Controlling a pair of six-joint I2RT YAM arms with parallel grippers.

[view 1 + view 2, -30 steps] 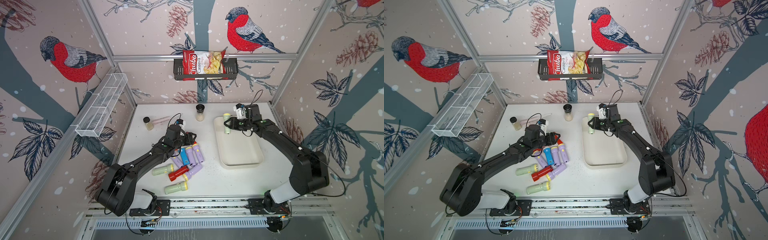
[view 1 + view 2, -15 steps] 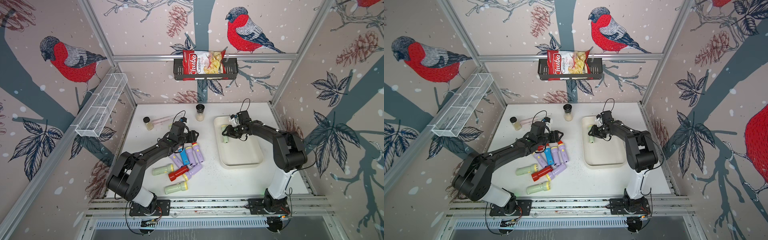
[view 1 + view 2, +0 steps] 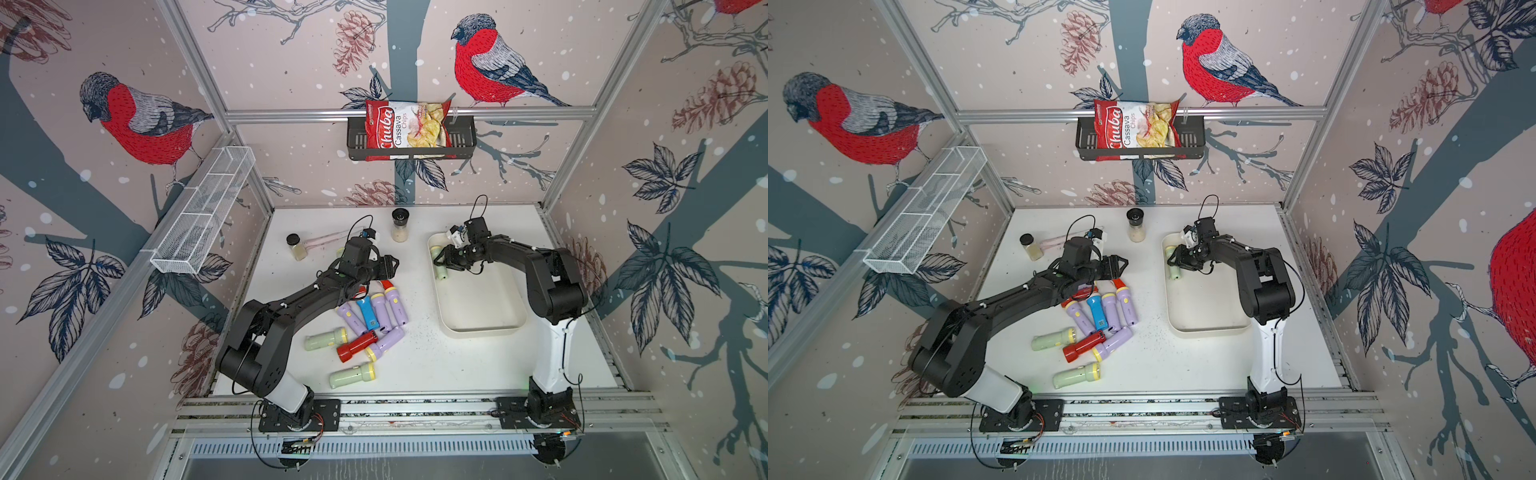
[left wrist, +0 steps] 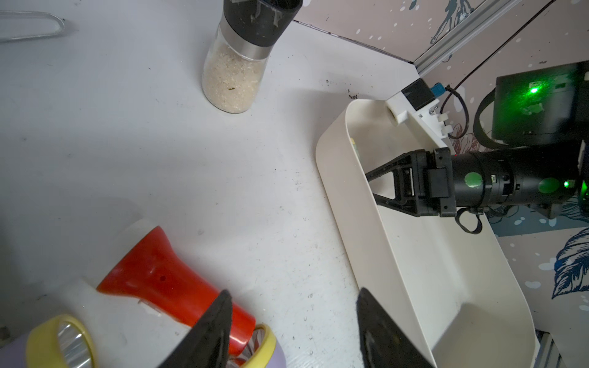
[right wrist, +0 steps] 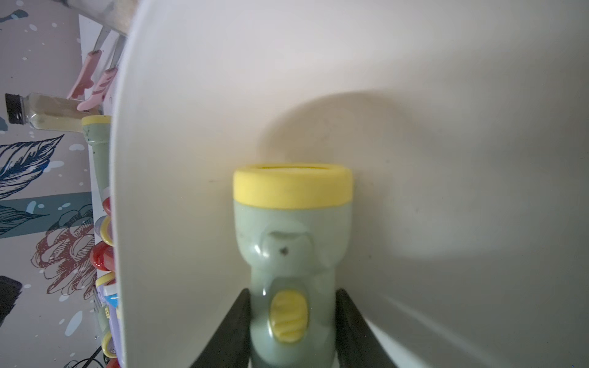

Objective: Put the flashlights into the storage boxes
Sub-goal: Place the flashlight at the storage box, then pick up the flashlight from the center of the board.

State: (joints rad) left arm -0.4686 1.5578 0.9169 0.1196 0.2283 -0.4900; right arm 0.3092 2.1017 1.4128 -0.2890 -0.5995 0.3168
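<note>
Lying flat beside the wall of the tray (image 3: 478, 299), likely so room is left for more, the pale green flashlight (image 5: 293, 255) is flanked closely by the right gripper (image 3: 441, 262), though a real grip cannot be told, while the left gripper (image 4: 294, 291) is held open and empty by the pile (image 3: 370, 320).

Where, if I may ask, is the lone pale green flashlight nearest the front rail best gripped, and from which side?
Probably across the narrow barrel of the pale green flashlight, coming down from above: it lies flat, apart from the pile, with bare table along both long sides; its yellow-rimmed head is wider.
</note>
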